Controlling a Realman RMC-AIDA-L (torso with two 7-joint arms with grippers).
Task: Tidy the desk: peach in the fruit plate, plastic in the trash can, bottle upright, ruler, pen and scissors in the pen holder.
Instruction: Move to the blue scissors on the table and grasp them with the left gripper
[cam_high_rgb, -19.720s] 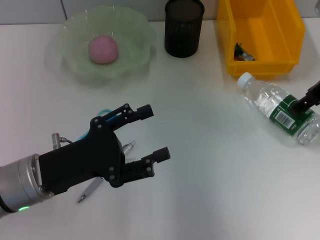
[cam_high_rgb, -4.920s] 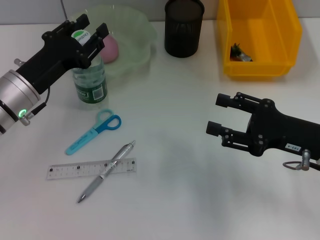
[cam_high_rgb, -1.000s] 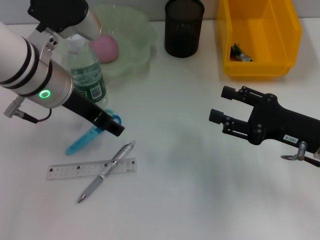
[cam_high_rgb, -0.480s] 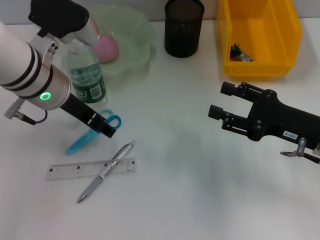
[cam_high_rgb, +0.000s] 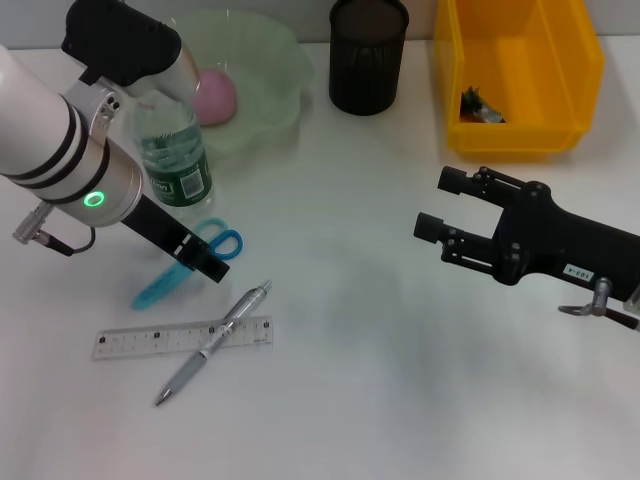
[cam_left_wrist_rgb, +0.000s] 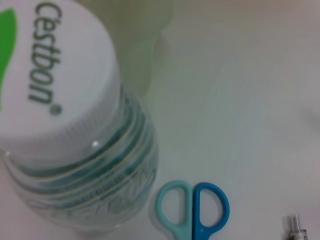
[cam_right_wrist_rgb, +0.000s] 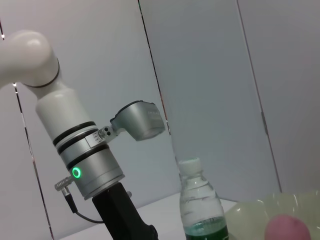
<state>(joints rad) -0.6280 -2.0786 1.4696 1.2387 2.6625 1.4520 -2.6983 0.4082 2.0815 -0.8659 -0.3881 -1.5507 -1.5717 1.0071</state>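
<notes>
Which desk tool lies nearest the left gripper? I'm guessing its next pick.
The blue scissors: the left gripper hangs right over them, while the pen and clear ruler lie farther off.

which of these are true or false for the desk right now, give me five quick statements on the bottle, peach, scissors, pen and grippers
1. The bottle stands upright beside the fruit plate. True.
2. The peach lies on the bare desk. False: it sits in the fruit plate.
3. The scissors are in the pen holder. False: they lie on the desk, under the left gripper.
4. The pen lies across the ruler. True.
5. The right gripper holds the bottle. False: it is open and empty over the desk.
</notes>
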